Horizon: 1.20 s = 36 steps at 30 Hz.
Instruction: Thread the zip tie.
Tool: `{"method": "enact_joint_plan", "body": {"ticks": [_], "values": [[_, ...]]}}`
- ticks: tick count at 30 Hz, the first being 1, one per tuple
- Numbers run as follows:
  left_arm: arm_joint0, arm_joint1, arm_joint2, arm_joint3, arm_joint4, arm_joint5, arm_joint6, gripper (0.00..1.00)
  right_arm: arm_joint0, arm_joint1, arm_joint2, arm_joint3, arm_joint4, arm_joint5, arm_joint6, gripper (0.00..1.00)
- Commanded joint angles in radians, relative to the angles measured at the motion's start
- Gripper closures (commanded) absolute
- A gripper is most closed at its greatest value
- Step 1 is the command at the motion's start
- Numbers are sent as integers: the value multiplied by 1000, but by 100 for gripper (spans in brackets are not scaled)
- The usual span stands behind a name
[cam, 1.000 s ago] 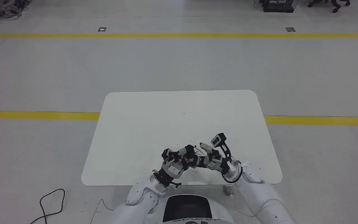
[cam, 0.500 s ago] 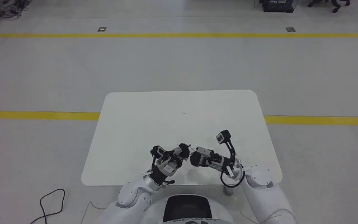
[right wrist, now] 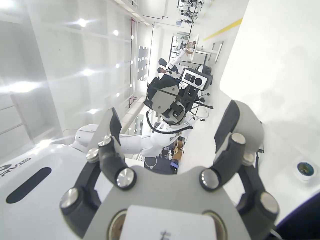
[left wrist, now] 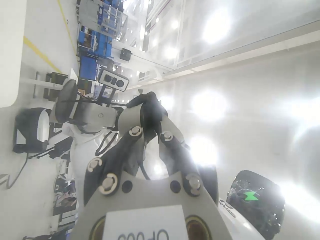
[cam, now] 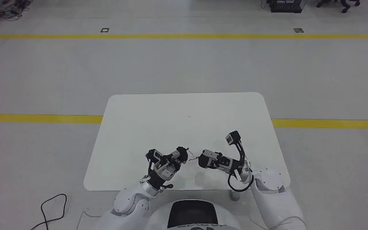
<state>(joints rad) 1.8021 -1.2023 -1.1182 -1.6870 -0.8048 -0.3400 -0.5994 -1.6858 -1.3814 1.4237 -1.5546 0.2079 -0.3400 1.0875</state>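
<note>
Over the near part of the white table (cam: 184,115) my two grippers face each other a small gap apart. The left gripper (cam: 179,154) (left wrist: 147,100) is shut on a thin black zip tie (right wrist: 200,104), which sticks out sideways from its fingertips. In the left wrist view the zip tie (left wrist: 100,103) runs across in front of the right arm's gripper. The right gripper (cam: 202,158) (right wrist: 172,113) stands open, with nothing between its fingers (right wrist: 113,123). Whether the tie's tail is in its head I cannot make out.
The table's near edge lies just below both grippers, and its far half is bare. Yellow lines (cam: 184,36) cross the floor beyond and beside the table. A dark cable (cam: 52,207) lies on the floor at the near left.
The grippers, close together a second ago, have drawn apart: the left one moved left, the right one slightly right. The tie stayed with the left gripper.
</note>
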Motion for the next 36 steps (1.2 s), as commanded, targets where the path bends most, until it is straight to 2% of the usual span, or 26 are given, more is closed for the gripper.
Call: {"method": "enact_joint_plan", "body": {"ticks": [1,5,7,15,21,27,31,36], "values": [[0,0,0,0,0,0,0,100,0,0,0,0,0,0,0,0],[-9,0,-1,-3,1,10,15,100,2,3,-5,-9,-16,0,-17,0],[-9,3,-11,-3,7,15,13,100,8,10,11,-16,1,0,6,0],[6,16,-48,-19,13,38,-2,100,57,34,81,22,108,0,169,0],[11,26,-61,-34,68,67,-23,100,86,46,100,44,109,0,294,0],[11,34,-70,-52,128,70,-30,100,85,59,81,30,94,0,302,0],[6,42,-85,-66,204,37,-62,100,82,71,70,17,104,0,302,0],[6,42,-85,-66,204,37,-62,100,82,71,70,17,104,0,302,0]]}}
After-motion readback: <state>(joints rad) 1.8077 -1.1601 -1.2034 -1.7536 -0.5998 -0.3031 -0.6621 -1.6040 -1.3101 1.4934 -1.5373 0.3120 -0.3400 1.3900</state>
